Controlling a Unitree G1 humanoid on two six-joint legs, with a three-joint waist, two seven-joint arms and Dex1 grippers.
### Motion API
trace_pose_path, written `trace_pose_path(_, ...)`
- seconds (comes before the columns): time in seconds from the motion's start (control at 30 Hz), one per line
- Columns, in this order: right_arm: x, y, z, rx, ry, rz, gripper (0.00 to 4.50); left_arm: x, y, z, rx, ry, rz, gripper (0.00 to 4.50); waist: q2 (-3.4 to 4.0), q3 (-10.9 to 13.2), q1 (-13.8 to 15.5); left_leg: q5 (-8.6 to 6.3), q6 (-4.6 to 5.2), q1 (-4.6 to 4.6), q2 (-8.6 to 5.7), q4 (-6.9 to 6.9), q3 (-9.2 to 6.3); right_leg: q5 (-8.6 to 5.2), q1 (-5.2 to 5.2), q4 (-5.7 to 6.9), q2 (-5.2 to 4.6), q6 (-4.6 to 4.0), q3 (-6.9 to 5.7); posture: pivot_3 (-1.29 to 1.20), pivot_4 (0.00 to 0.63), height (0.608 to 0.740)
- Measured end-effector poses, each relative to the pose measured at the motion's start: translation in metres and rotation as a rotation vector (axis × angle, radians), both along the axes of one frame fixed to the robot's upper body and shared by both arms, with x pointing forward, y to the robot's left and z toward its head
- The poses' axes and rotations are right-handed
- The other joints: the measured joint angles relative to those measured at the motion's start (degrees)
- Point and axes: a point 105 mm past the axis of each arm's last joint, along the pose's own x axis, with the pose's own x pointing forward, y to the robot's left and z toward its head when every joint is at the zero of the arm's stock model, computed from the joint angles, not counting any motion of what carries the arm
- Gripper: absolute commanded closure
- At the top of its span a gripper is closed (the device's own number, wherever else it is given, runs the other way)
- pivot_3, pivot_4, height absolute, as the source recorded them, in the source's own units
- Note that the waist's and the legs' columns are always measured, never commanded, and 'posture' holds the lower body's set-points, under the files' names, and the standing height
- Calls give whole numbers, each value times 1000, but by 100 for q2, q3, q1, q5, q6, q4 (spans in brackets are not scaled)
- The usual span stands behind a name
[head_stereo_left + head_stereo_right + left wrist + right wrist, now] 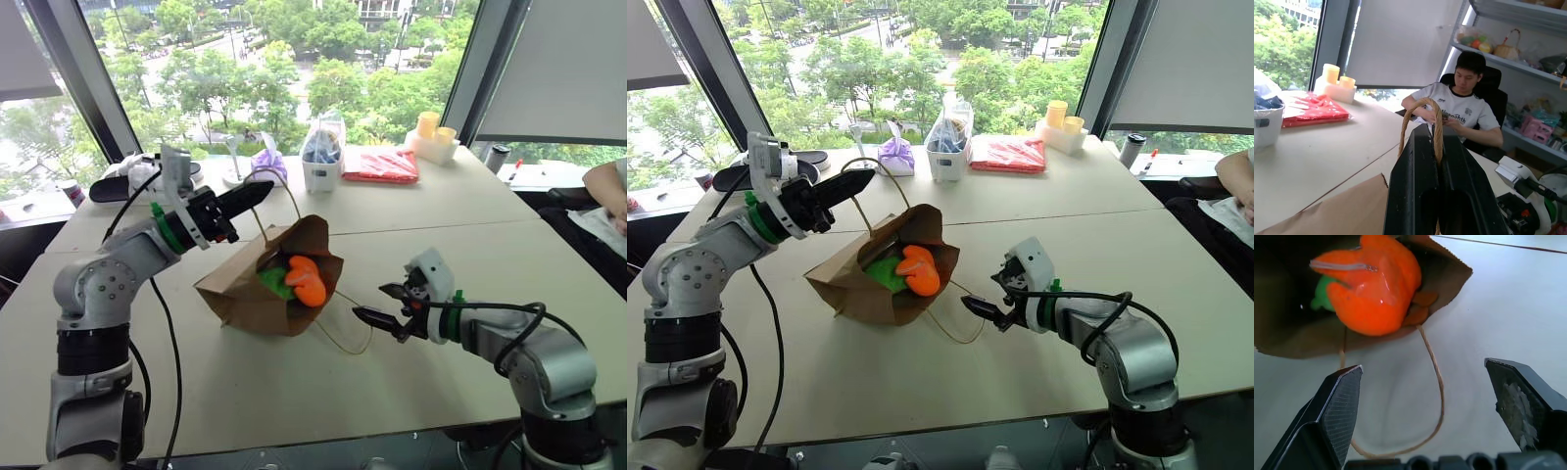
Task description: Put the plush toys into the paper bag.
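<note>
From where I'm driving, the near half of the table (294,392) is wide open, but only a short gap between my right gripper (385,304) and the paper bag (245,289). The bag's mouth is mostly plugged by the orange plush (306,281) with the green one (275,282) behind it. A loose cord handle (348,333) lies on the table right in the approach lane. The back edge is cluttered: red packet (382,164), white tub (321,166), purple bundle (269,162).

Plush toys (299,279) in paper bag (245,289), mid-table (294,392).
</note>
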Motion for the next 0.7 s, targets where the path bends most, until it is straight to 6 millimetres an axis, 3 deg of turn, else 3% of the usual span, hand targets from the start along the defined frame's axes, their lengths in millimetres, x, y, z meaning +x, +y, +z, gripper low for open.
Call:
trace_pose_path(0.27, 7, 10, -27, -10, 66, 4, 183, 0, 3, 3, 7, -8, 10, 4500, 0, 0, -8, 0, 0, 1, 0, 0, 3, 0, -1, 0, 0, 0, 1, 0, 150, 740)
trace_pose_path(0.4, 14, 14, -31, 15, 78, -3, 1493, 1, 3, 3, 6, -7, 12, 4500, 0, 0, -10, 0, 0, 1, 0, 0, 2, 0, -1, 0, 0, 0, 0, 0, 150, 740)
trace_pose_path(0.57, 18, 14, -39, 22, 97, -7, 4191, 1, 5, 4, 7, -10, 20, 4500, 0, 0, -9, 0, 0, 1, 0, 0, 1, 0, -1, 0, 0, 0, 0, 0, 150, 740)
trace_pose_path(0.6, 18, 14, -39, 22, 96, -8, 4422, 1, 5, 4, 6, -10, 21, 4500, 0, 0, -9, 0, 0, 1, 0, 0, 1, 0, -1, 0, 0, 0, 0, 0, 150, 740)
trace_pose_path(0.7, 20, 12, -31, 47, 81, -14, 4422, 1, 7, 5, -1, -14, 31, 4500, 0, 0, -11, 0, 0, 1, 0, 0, 0, 0, -1, 0, 0, 0, 0, 0, 150, 740)
